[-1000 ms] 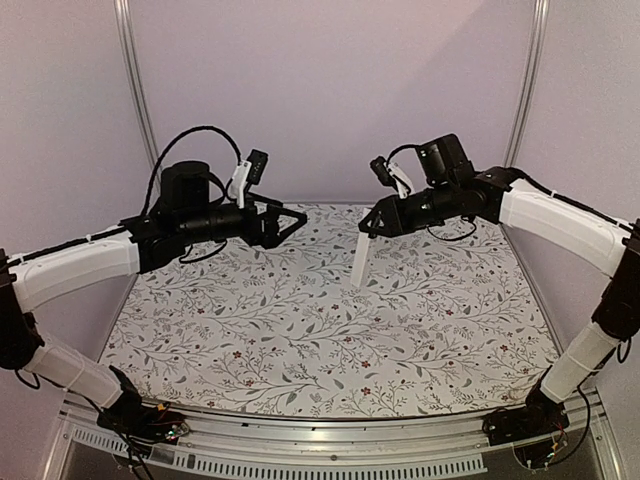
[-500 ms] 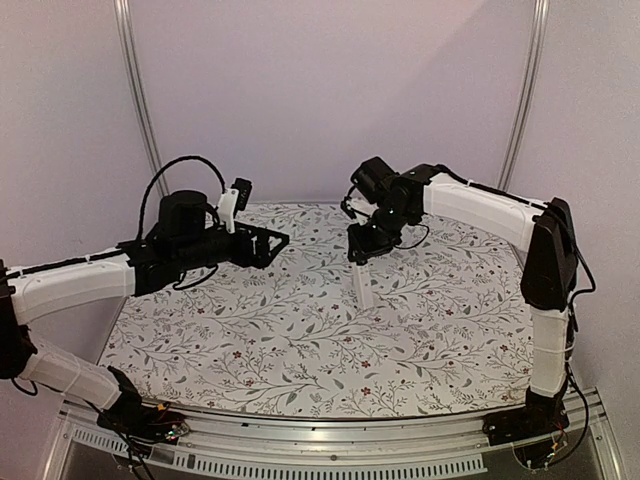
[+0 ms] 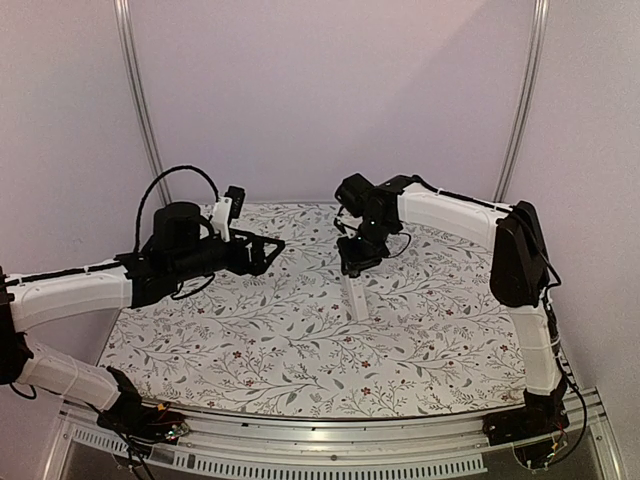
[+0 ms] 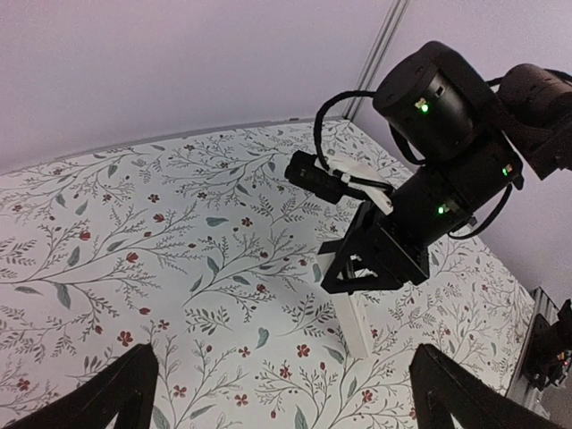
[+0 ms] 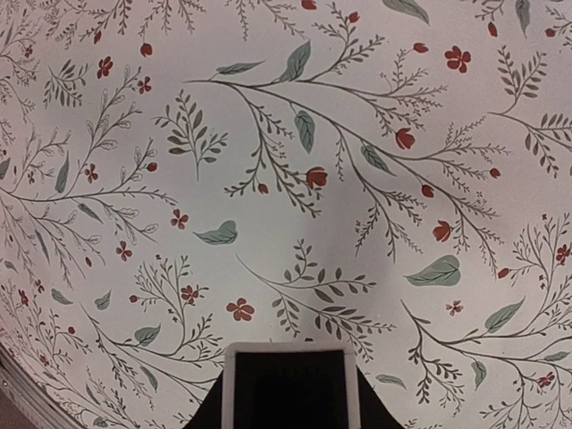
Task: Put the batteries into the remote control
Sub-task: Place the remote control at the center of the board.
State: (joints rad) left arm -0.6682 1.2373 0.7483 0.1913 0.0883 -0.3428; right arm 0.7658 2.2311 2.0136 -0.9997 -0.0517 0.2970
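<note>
White remote [image 3: 356,298] hangs long-axis down from my right pincer [image 3: 352,270], gripped at its top. My left pincer [image 3: 272,246] stands open, well apart.

A flat tabletop [image 3: 250,340] covered in a white sheet printed with grey-green leafy sprigs and small red flowers fills the middle of the top view. Behind it, at 12 o'clock, rises a plain pale lilac back wall [image 3: 330,90]. Matching lilac side panels close the space at 9 o'clock [image 3: 50,130] and 3 o'clock [image 3: 600,150]. A slim silver metal post [image 3: 140,100] stands at 11 o'clock, and a second one [image 3: 522,100] at 1 o'clock, both leaning outward in the picture. Along the near edge, at 6 o'clock, runs a brushed aluminium rail [image 3: 330,430] with a white slotted strip [image 3: 300,468] below it. The light is soft and even, leaving only faint shadows on the print.
</note>
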